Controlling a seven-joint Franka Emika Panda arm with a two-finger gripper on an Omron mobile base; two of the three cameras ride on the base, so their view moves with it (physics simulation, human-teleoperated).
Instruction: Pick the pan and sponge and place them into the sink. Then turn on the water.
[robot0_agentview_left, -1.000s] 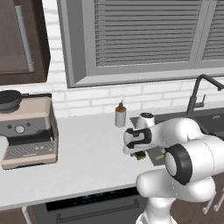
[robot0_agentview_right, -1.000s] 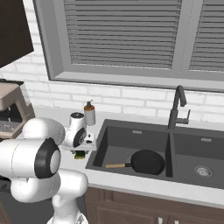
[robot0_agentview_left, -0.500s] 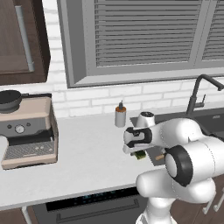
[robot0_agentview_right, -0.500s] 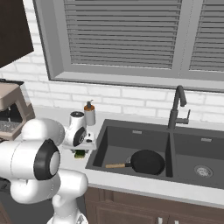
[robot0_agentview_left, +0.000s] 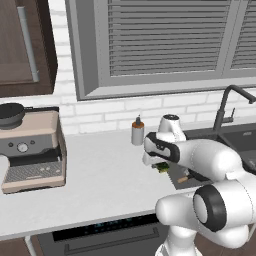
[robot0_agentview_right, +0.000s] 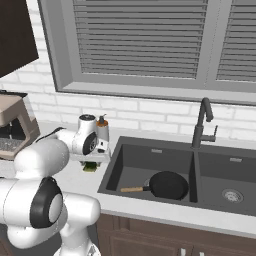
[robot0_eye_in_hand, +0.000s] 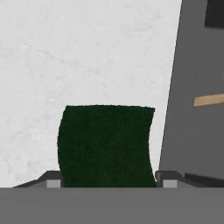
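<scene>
The green sponge (robot0_eye_in_hand: 105, 144) is held up above the white counter just left of the sink's rim. In the hand view it sits between my two finger tips, whose inner faces press against its sides. From the right base view, my gripper (robot0_agentview_right: 92, 159) points down onto the sponge (robot0_agentview_right: 90, 167), shut on it; the left base view shows the gripper (robot0_agentview_left: 159, 162) from the other side. The black pan (robot0_agentview_right: 169, 185) rests in the left basin of the dark sink (robot0_agentview_right: 150, 155), its wooden handle (robot0_eye_in_hand: 209, 99) pointing toward me. No stream runs from the tap (robot0_agentview_right: 201, 125).
A soap bottle (robot0_agentview_left: 137, 132) stands on the counter just behind my hand by the wall. The coffee machine (robot0_agentview_left: 30, 150) with a dark pot on top sits at the far left. A wide stretch of counter lies between them.
The arm has shifted and the hand has lifted the sponge slightly off the counter; no clear movement of the pan.
</scene>
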